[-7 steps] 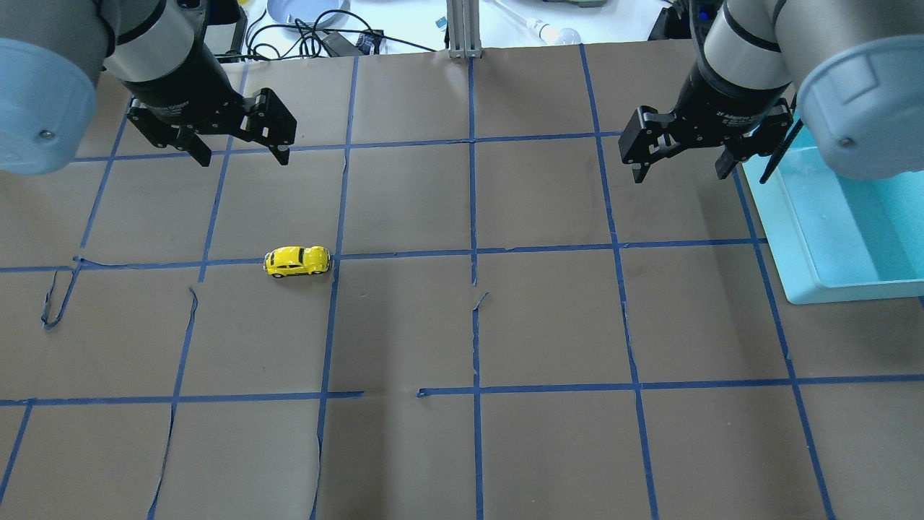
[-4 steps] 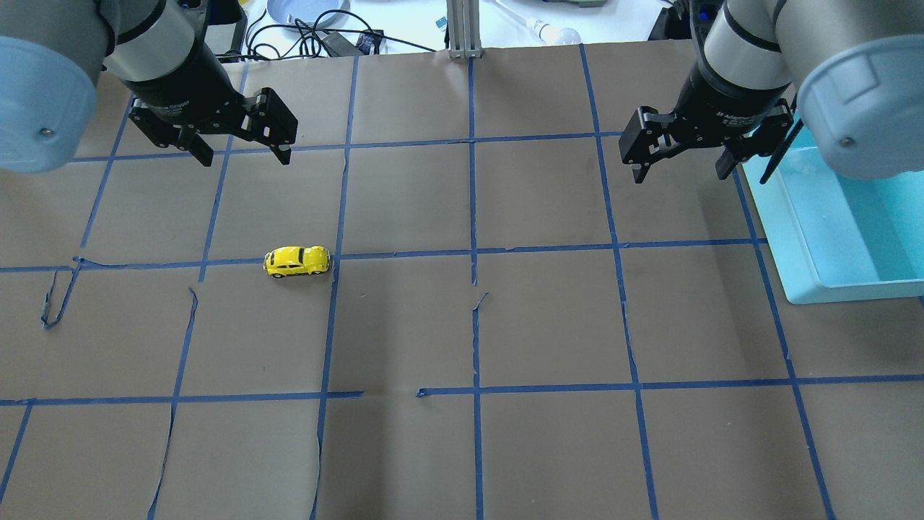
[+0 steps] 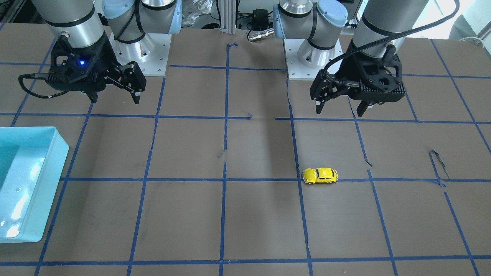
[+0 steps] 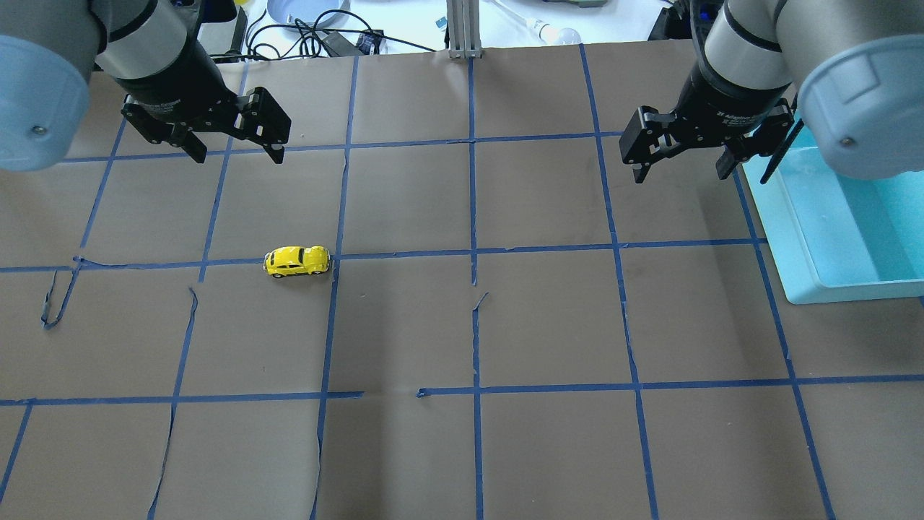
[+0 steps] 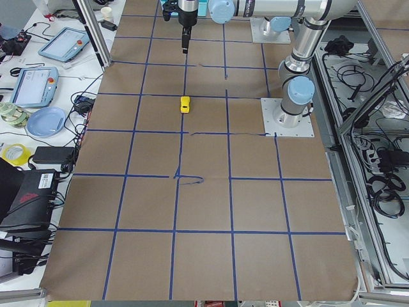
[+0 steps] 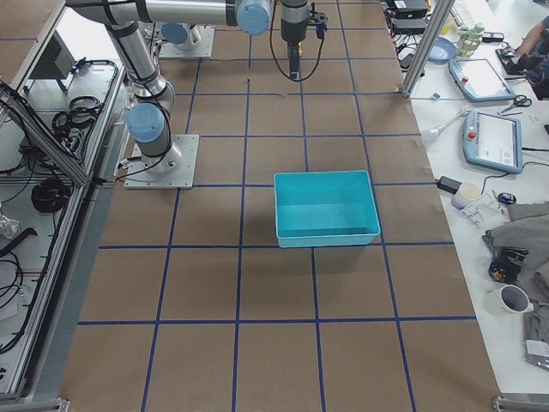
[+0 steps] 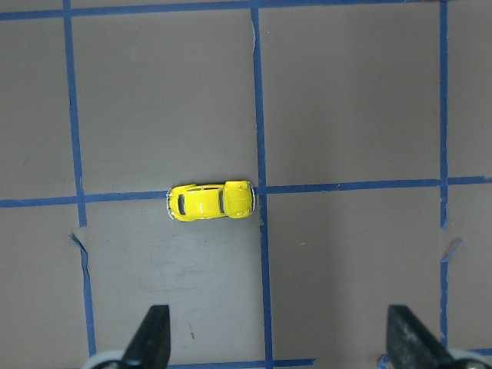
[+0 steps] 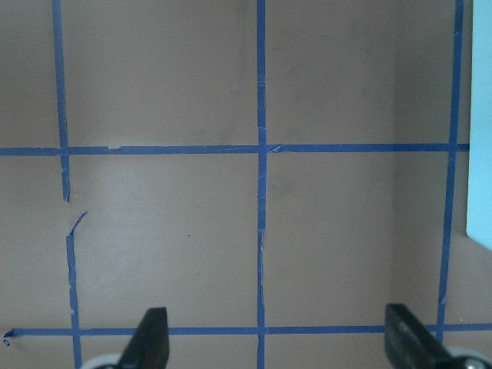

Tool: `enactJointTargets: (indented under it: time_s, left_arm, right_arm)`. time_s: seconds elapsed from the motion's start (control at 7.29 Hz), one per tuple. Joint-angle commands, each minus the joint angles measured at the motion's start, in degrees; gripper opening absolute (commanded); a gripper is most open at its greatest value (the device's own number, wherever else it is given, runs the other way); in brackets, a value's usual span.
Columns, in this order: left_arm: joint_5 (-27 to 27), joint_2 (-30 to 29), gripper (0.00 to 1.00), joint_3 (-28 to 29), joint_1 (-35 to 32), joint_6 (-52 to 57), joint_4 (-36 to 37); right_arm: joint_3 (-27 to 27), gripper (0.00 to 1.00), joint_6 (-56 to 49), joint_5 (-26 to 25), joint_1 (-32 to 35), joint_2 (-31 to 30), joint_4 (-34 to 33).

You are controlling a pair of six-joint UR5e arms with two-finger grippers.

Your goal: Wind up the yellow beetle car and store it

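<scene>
1. The yellow beetle car (image 4: pixel 297 261) sits on its wheels on the brown-papered table (image 4: pixel 548 325). It lies ahead of the left gripper (image 4: pixel 239 156), on the side away from the robot's base, and touches neither claw. The right gripper (image 4: pixel 679 175) is far off to the car's other side.
2. Its long axis runs crosswise to the robot, along a blue tape line (image 4: pixel 404 254) and parallel to the line between the left gripper's fingertips. The nose appears to point toward the right gripper's side.
3. In the left wrist view the car lies ahead of the fingers, within the span between them, nearer one than the other.
4. Left gripper: fingers spread wide, nothing between them. Right gripper: likewise wide and empty, with the light blue bin (image 4: pixel 783 238) just beside its outer finger.
5. Since half a second ago the left gripper has shifted slightly, up and left in the overhead view. The car and the right gripper are where they were.
</scene>
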Motion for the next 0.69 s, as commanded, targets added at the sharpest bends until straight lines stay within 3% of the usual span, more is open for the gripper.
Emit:
enactJointTargets:
  time_s: [0.0,0.55]
  left_arm:
    - [0.3,0.5,1.00,0.0,0.0,0.4,-0.5]
    - [0.8,0.5,1.00,-0.1,0.0,1.6,-0.6]
  right_arm:
    - [0.0,1.00,-0.1,-0.1,0.0,-0.1,0.0]
    - [0.0,1.00,0.0,0.0,0.0,0.1,-0.3]
